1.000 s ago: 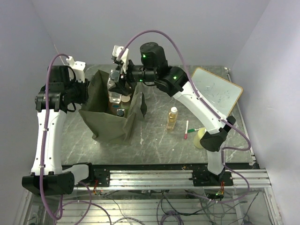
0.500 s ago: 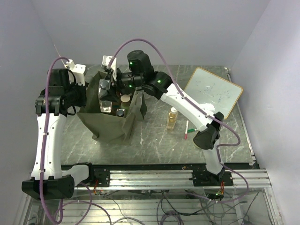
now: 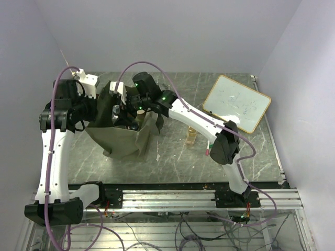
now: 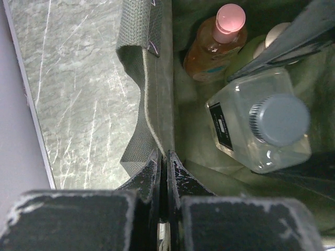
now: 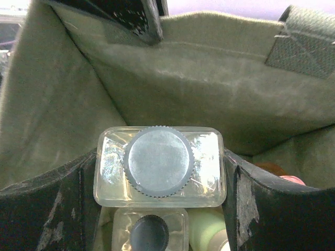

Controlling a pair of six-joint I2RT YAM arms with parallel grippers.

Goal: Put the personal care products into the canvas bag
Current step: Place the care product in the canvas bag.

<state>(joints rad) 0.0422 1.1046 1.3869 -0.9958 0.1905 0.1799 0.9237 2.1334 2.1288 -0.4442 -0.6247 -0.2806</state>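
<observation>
The olive canvas bag (image 3: 123, 137) stands open at the left of the table. My left gripper (image 4: 163, 157) is shut on the fabric of the bag's left rim, beside a strap handle (image 4: 137, 31). My right gripper (image 5: 159, 167) reaches down inside the bag, shut on a clear square bottle with a grey cap (image 5: 158, 162). Under it lie another clear bottle with a dark cap (image 5: 149, 232) and a pale green bottle (image 5: 209, 232). An orange bottle with a pink cap (image 4: 215, 44) also lies in the bag. One amber bottle (image 3: 191, 135) stands on the table to the right of the bag.
A white-faced whiteboard (image 3: 238, 103) lies at the back right. A marker pen (image 3: 207, 150) lies by the right arm's elbow and a thin red pen (image 3: 157, 155) lies just right of the amber bottle. The right arm spans the table above the amber bottle.
My right gripper has carried the clear bottle left and down into the bag. My left gripper has closed on the bag's rim.
</observation>
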